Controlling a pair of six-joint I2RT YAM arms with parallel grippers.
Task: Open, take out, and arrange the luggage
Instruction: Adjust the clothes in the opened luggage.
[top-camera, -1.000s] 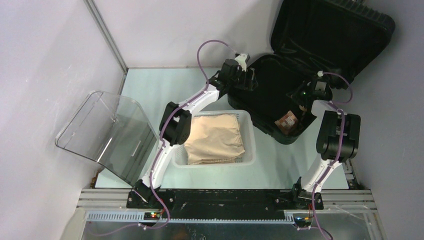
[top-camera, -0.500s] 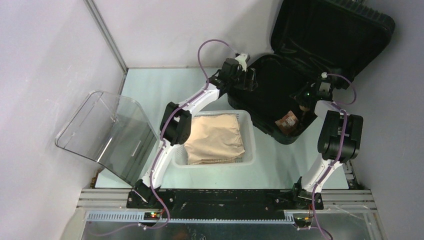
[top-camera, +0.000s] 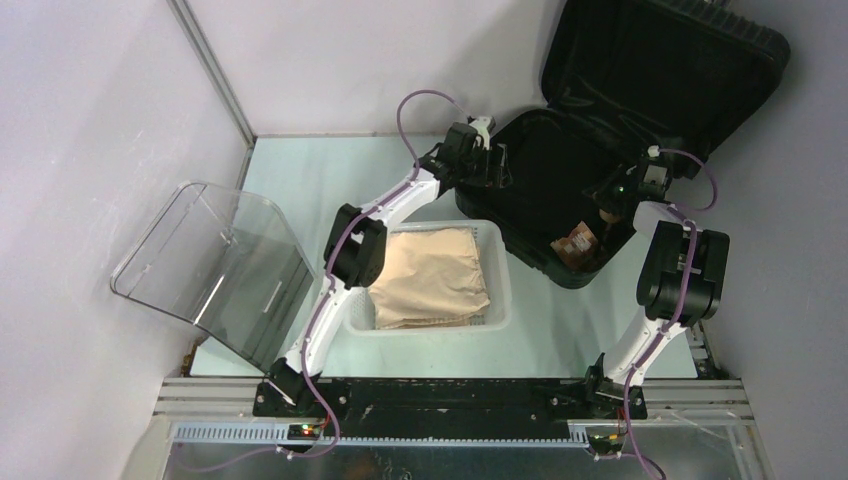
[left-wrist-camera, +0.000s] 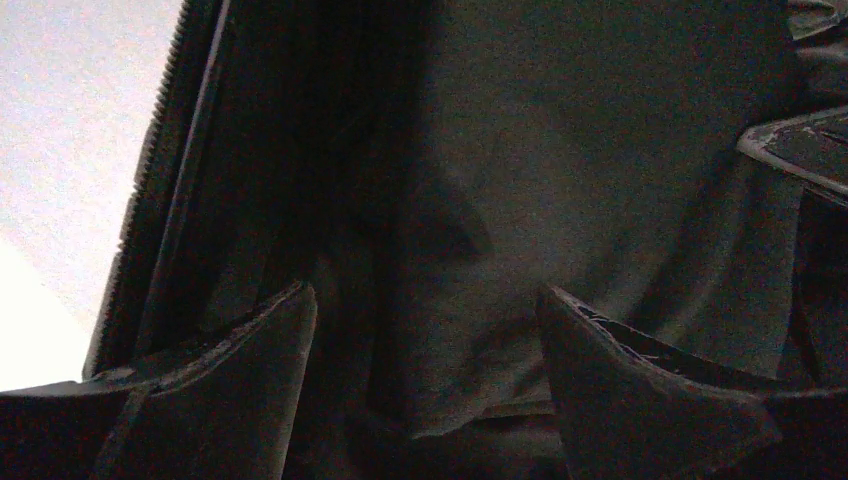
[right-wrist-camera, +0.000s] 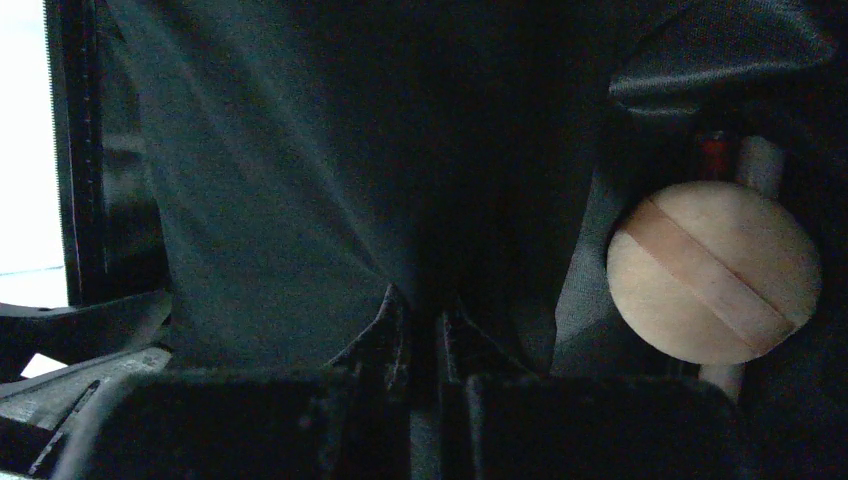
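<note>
1. The left gripper (top-camera: 492, 162) hangs over the near-left rim of the luggage (top-camera: 560, 170). Its wrist view shows the left gripper (left-wrist-camera: 422, 300) with jaws spread wide and nothing between them, only the black lining (left-wrist-camera: 560, 150) beyond.
2. The right gripper (top-camera: 610, 200) reaches into the right side of the case. In its wrist view the right gripper (right-wrist-camera: 420, 310) has its fingers pressed together, their tips against the dark lining (right-wrist-camera: 300, 180). Folds of the cloth run toward the tips, but it cannot be told whether a fold is pinched.
3. The luggage lies open at the far right of the table (top-camera: 300, 170). Its lower half sits flat and its lid (top-camera: 660, 70) stands tilted back against the rear wall.
4. Inside the lower half, near its front corner, lies a small brown patterned item (top-camera: 575, 240).
5. The right wrist view shows a round pale disc (right-wrist-camera: 715, 270) with a darker band across it, just to the right of the closed fingers. A white stick (right-wrist-camera: 760, 165) shows behind it.
6. A white basket (top-camera: 500, 300) stands just in front of the case, between the two arms. It holds a folded beige bundle (top-camera: 430, 275).
7. A clear curved plastic cover (top-camera: 215, 265) rests at the left edge of the table, well apart from the case.
</note>
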